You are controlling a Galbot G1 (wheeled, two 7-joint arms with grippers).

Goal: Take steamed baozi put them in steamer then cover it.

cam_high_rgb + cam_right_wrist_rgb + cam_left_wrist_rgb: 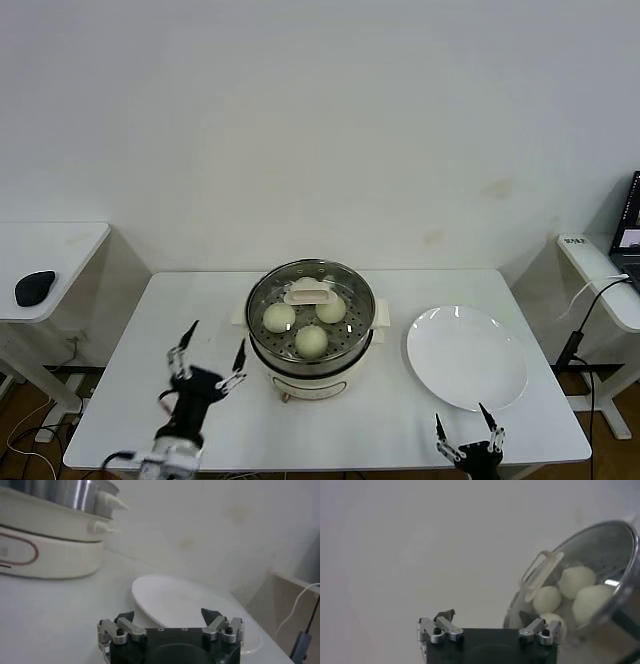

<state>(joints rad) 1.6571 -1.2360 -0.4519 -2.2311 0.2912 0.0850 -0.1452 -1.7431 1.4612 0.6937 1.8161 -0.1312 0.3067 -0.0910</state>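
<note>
Tabletop (130, 330) is white, its near edge just above the bottom of the head view. Steamer (311, 380) sits at its centre: steel pot on a cream base with side handles. Cover (270, 292) is on the pot, clear glass with a metal rim; its cream handle (309, 293) lies toward the far side.

Through the glass the head view shows four steamed baozi (311, 340) on the perforated tray; the handle partly hides the one behind it. Left wrist view shows four pale buns under the lid, the lowest partly blocked by a fingertip (540, 627).

White plate (466, 356) is just right of the steamer, not touching it, nothing on it.

Left tool (210, 360) hovers above the tabletop just left of the steamer, fingers spread apart, holding nothing. Right tool (468, 432) sits low at the tabletop's near edge just in front of the plate, body mostly cut off, fingers apart, empty.

Dark mouse (35, 288) rests on the side desk at far left.
</note>
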